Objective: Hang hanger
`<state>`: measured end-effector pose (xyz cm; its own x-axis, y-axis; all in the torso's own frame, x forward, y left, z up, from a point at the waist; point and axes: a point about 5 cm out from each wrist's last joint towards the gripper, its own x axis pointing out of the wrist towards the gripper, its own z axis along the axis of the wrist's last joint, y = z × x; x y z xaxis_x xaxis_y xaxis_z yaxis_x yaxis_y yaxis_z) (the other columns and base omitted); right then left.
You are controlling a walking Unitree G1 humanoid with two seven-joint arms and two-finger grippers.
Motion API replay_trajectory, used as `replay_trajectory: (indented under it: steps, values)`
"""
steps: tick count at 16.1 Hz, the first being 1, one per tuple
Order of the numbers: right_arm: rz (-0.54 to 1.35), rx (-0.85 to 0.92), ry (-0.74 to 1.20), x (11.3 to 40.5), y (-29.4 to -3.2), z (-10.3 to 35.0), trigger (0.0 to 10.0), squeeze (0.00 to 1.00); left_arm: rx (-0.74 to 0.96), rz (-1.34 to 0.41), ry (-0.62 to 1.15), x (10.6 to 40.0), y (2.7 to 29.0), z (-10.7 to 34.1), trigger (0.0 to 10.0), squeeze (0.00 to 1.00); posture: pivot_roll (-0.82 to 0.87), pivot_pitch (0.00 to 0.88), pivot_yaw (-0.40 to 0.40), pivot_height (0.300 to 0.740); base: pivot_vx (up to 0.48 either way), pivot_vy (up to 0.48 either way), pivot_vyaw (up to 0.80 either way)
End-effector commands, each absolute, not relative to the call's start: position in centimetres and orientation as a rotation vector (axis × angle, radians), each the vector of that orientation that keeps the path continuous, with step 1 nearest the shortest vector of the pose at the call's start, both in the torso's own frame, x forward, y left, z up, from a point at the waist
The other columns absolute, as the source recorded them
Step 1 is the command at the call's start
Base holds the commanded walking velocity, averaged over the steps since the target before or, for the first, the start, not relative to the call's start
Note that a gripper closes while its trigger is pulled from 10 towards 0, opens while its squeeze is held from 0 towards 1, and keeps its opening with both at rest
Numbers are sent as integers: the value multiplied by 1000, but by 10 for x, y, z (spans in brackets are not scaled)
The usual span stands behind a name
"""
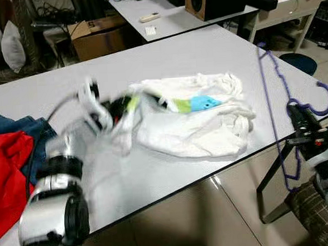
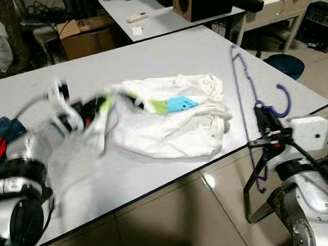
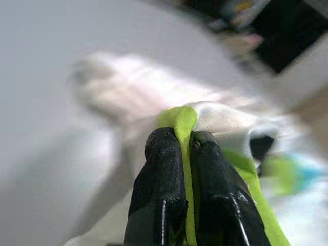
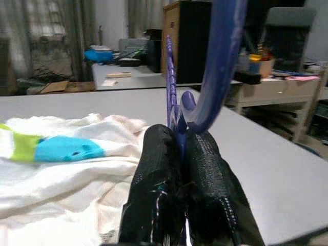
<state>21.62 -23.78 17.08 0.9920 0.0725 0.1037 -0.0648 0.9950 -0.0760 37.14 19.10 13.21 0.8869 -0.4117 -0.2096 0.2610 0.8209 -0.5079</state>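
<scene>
Tabletop (image 1: 204,53), grey: my left gripper (image 3: 183,148) pinches the lime-green trim of a crumpled white cotton shirt (image 1: 203,123); my right gripper (image 4: 179,148), off the right edge, clamps a purple wire hanger (image 1: 273,94).

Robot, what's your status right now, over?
Left gripper shut on white shirt. Right gripper shut on purple hanger. Shirt not yet on hanger.

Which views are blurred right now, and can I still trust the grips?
Both eye views smear the left gripper at the white shirt; left wrist view blurs the background, fingers sharp on lime trim; right wrist view is crisp, right gripper clamping the purple hanger.
</scene>
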Motion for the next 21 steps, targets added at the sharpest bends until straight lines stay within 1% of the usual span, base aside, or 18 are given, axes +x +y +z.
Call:
replay_trajectory:
  steps: [1,2,3,4,5,6,7,9,11,12,13,14,15,16,17,18,20,21]
  values:
    - [94,-62,-107,217,-235,170,10000,0,-402,-298,316,374,199,136,0,0,-121,0,73,740,0,0,0]
    - [104,-65,-100,217,-232,169,10000,0,-327,-266,349,375,201,132,10000,0,-118,0,72,740,0,0,0]
    - [110,-65,-97,217,-231,168,10000,0,-267,-275,347,375,202,132,10000,925,-117,0,71,740,0,0,0]
    - [112,-65,-96,216,-231,168,10000,0,-241,-287,336,375,202,133,10000,925,-117,0,71,740,0,0,0]
    - [122,-74,-87,216,-229,166,10000,0,-210,-306,278,377,205,144,10000,1000,-121,0,79,740,0,0,0]
    - [126,-78,-85,216,-228,166,10000,0,-203,-309,269,378,205,146,10000,1000,-121,0,79,740,0,0,0]
    - [247,-115,-75,214,-213,171,10000,0,-160,-325,199,382,208,159,10000,1000,-136,0,95,740,0,0,0]
    - [311,-114,-77,212,-206,175,10000,0,-170,-347,177,383,205,163,10000,1000,-137,0,100,740,0,0,0]
    - [417,-155,-61,208,-195,180,10000,0,-123,-434,175,384,191,163,10000,1000,-130,0,103,740,0,0,0]
    - [462,-160,-53,208,-189,181,10000,0,-102,-443,135,385,188,168,10000,820,-129,0,103,740,0,0,0]
    - [511,-176,-34,207,-183,180,10000,0,-124,-488,91,385,184,174,10000,0,-127,0,103,740,0,0,0]
    - [585,-213,36,203,-176,174,10000,0,-100,-601,75,380,175,177,10000,0,-132,0,109,740,0,0,0]
    - [653,-250,99,198,-172,169,10000,0,-25,-704,106,375,167,171,10000,0,-134,0,110,740,0,0,0]
    - [691,-264,127,194,-170,168,10000,0,45,-731,140,373,164,165,10000,0,-141,0,112,740,0,0,0]
    - [737,-283,164,188,-172,170,10000,0,142,-691,191,374,167,155,10000,0,-143,0,113,740,0,0,0]
    - [745,-295,177,186,-174,171,10000,0,175,-646,212,376,169,151,10000,0,-143,0,113,740,0,0,0]
    - [796,-340,267,176,-183,170,10000,0,412,-573,336,373,183,129,10000,0,-131,0,106,740,0,0,0]
    - [787,-356,279,176,-186,170,10000,0,423,-569,338,373,184,128,10000,0,-132,0,104,740,0,0,0]
